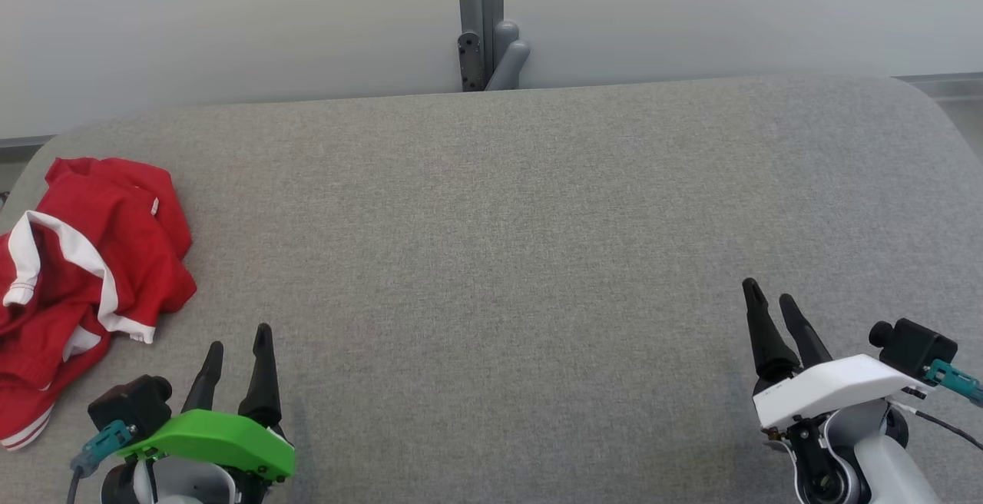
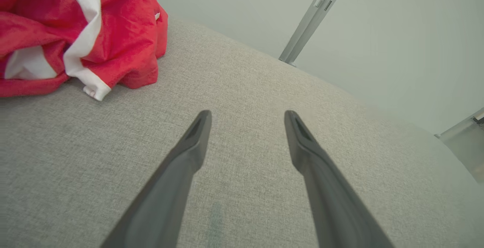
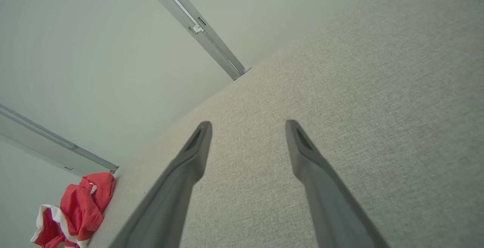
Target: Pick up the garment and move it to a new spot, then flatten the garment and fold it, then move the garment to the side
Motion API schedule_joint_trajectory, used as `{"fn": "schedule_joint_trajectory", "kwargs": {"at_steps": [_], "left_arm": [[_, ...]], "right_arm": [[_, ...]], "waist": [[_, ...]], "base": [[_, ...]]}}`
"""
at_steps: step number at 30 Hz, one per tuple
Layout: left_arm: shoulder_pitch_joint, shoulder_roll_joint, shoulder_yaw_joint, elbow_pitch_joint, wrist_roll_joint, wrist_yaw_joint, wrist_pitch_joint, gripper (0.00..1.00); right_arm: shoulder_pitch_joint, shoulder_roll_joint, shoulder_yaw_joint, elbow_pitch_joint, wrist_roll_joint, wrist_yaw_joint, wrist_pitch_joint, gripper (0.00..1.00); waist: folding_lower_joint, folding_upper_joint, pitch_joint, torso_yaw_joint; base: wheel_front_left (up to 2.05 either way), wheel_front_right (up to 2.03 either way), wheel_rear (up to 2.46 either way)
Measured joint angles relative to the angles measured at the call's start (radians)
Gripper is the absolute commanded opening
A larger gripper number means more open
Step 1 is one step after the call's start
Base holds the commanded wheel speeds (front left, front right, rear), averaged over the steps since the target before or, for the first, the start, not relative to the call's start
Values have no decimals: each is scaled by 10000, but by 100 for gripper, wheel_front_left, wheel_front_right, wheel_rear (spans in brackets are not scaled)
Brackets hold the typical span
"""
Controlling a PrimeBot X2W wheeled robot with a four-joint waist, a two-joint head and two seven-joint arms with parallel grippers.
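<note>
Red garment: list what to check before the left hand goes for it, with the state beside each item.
1. The left hand is open and holds nothing: ok.
2. The right hand is open and holds nothing: ok.
3. The red garment is near the left hand: ok, it lies just to that hand's left, apart from the fingers.
4. It lies wholly on the gray padded surface: cannot tell, it runs off the head view's left edge.
5. It is flat: not ok, crumpled.
6. Room for a new spot: ok, bare fabric lies ahead of both hands.
</note>
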Motion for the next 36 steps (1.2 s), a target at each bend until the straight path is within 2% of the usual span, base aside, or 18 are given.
{"fn": "schedule_joint_trajectory", "kwargs": {"at_steps": [17,36], "left_arm": [[-5,171,-215,451,1555,740,-474,100],[28,-44,153,351,3058,907,-943,100]], "right_arm": [[-1,-77,184,286,-2151,0,-479,100],[-170,-232,414,405,-3904,2,-918,100]], "waist": [[0,0,36,-14],[0,0,4,-41]], "base": [[0,0,0],[0,0,0]]}}
